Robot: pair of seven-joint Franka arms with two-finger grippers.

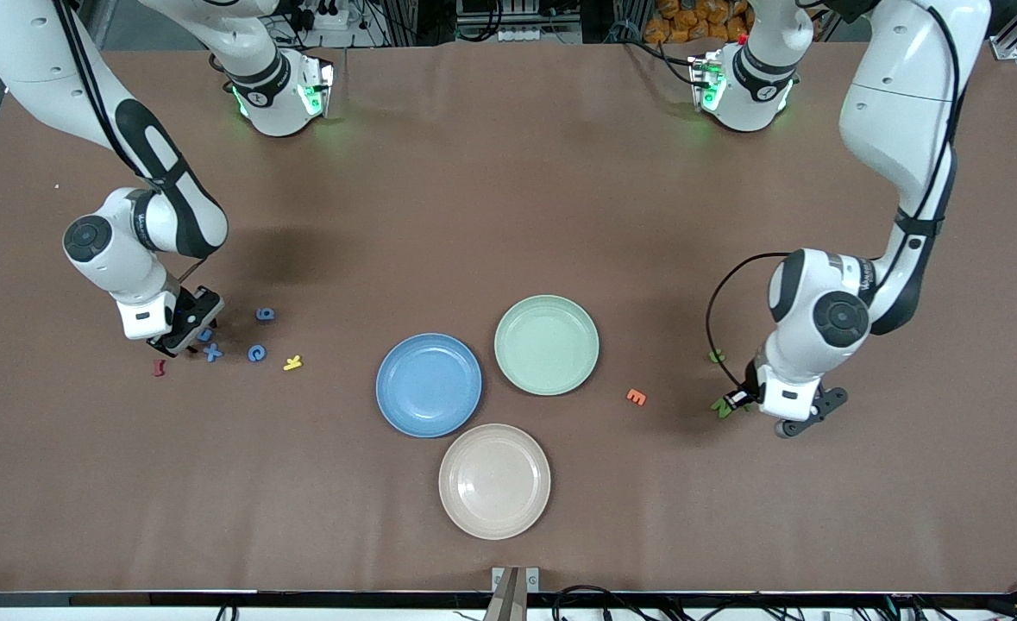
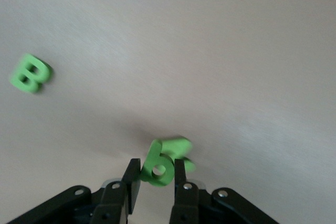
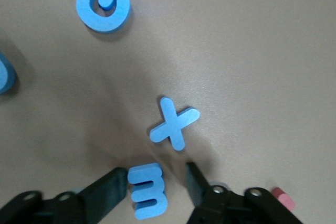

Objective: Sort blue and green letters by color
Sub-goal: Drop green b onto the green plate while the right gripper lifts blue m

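With the left end effector point(image 2: 153, 174) clenched on a green letter point(image 2: 164, 162) and the released right end effector point(image 3: 157, 182) straddling the blue E point(image 3: 147, 190) on the counter point(image 1: 508, 216), close squarely before lifting

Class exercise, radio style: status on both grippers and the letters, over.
Left gripper raised, fingers closed on a green letter. Right gripper low, fingers open around blue E. Blue plate, green plate hold nothing. Path unobstructed.

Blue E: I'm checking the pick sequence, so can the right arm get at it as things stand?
Probably yes. The right gripper is low over the blue E, jaws open to either side of it. The blue X lies close by but apart.
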